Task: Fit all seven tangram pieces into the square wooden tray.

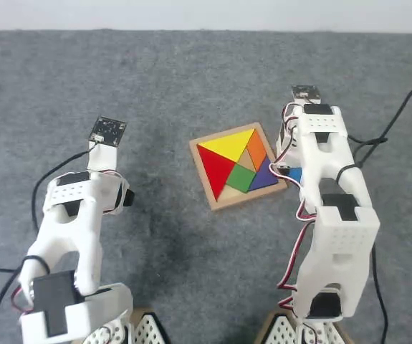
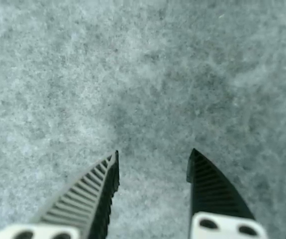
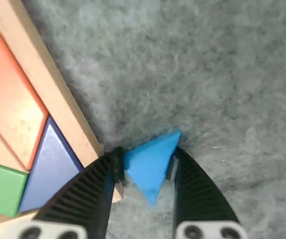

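This looks like a robotics lab or maker's test bench rather than a lived-in room. A grey felt-like mat [image 1: 191, 79] covers the whole bench up to its far edge, where a plain pale wall [image 1: 191, 14] begins. At the near edge stand a left arm [image 1: 69, 222] and a right arm [image 1: 331, 193] of white printed plastic on perforated bases [image 1: 152, 331]. Their loose cables [image 1: 406, 105] and a bare camera board [image 1: 107, 130] are left exposed.

No writing, number or sign can be read; the tangram pieces [image 1: 236, 163] are plain colour; the wooden tray [image 1: 206, 179] is bare (its rim unmarked).
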